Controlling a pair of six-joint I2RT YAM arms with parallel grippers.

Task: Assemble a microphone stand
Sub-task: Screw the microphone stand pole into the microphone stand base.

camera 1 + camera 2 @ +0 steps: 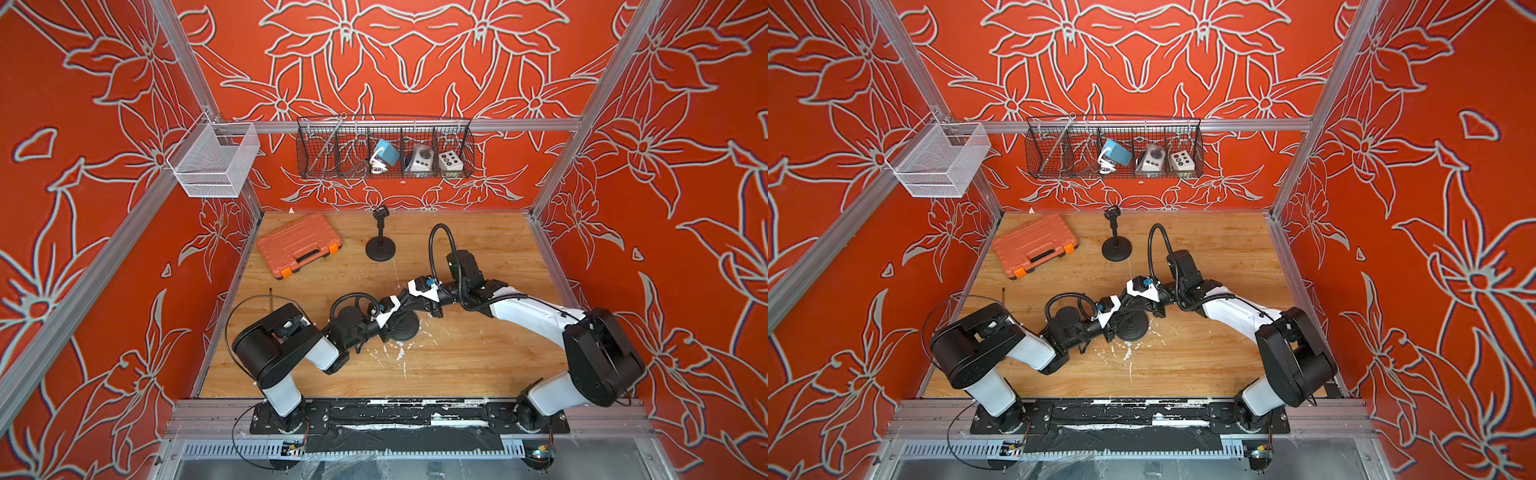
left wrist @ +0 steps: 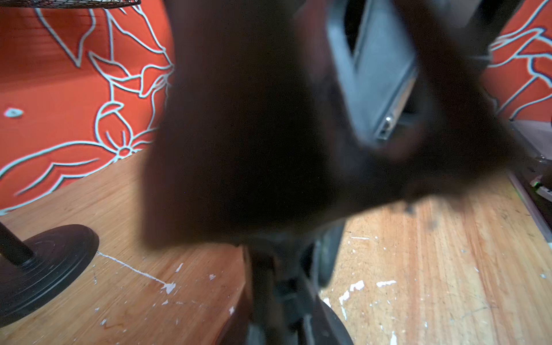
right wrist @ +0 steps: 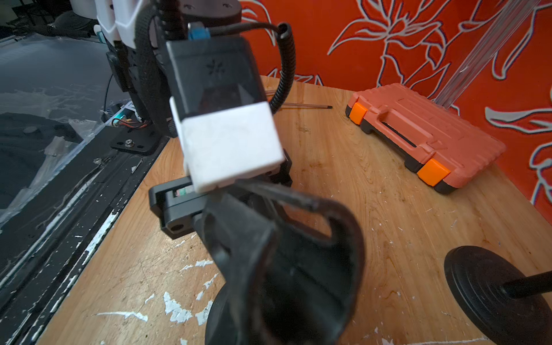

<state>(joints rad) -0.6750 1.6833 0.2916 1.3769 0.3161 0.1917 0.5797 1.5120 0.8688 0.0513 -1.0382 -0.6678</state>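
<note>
Two round black bases sit on the bench (image 1: 457, 365). The loose base (image 1: 412, 331) lies just below the centre of the frame in both top views, and both arms meet over it. The left gripper (image 1: 390, 328) comes in from the lower left and hangs over that base's left edge. The right gripper (image 1: 409, 308) reaches in from the right and ends just above the base in the frame, close beside the left one. The fingers of both are closed, but the arms cover them from above and I cannot tell what, if anything, either pair grips.

In the right wrist view a black cup-shaped clip (image 3: 286, 248) looms large and blurred right over the loose base, next to the left gripper's white-capped camera block. The left wrist view is mostly blocked by a dark, out-of-focus shape.

Further back, at upper centre of the bench, an upright stand (image 1: 380, 245) has its own base, a short pole and a clip on top, well apart from the arms. To its left lies a closed orange tool case (image 1: 299, 245) with a black handle slot. A thin dark rod (image 1: 271, 297) lies near the bench's left edge.

On the back wall hangs a black wire basket (image 1: 316, 160) holding small devices, and at the upper left a white mesh basket (image 1: 212, 166).
</note>
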